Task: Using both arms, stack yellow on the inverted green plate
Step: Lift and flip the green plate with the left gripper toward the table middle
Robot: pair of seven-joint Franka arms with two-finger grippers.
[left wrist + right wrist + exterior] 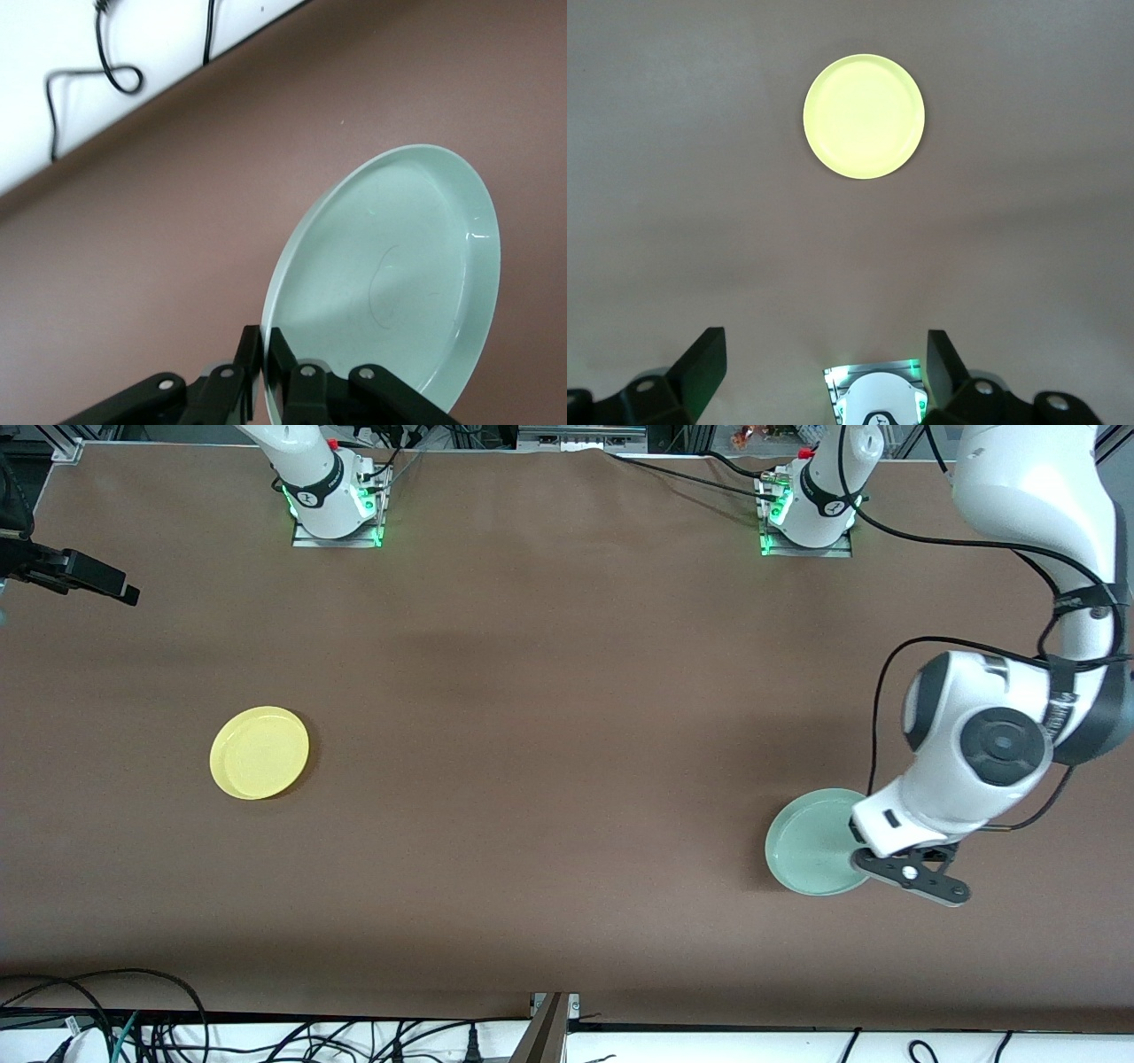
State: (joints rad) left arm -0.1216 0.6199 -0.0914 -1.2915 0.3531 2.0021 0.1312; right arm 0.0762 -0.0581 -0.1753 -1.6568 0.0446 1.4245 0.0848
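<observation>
1. The table (567, 691) is covered in brown cloth and fills most of the front view; both arm bases stand along the top of that frame.
2. The green plate (811, 841) sits at lower right of the front view, toward the left arm's end of the table.
3. The left gripper (864, 856) is at that plate's edge, with the arm's white wrist reaching over part of the rim.
4. In the left wrist view the plate (390, 283) fills the lower right of the frame, hollow side showing and tilted, so it looks raised at the gripped edge.
5. The left fingers (251, 354) are pinched tight on the plate's rim at the bottom of that frame, one on each face of the edge.
6. The yellow plate (260, 752) lies flat, hollow side up, at centre left of the front view, toward the right arm's end of the table and well apart from the green one.
7. The right gripper (824, 359) hangs high over the table; in the front view only a dark part of it shows at the upper left edge.
8. Its fingers (704, 359) stand wide apart at the bottom of the right wrist view and hold nothing.
9. The yellow plate (864, 116) shows at upper centre of that view, with bare cloth all round it.
10. Black cables (133, 1019) lie along the bottom edge of the front view, off the cloth.
</observation>
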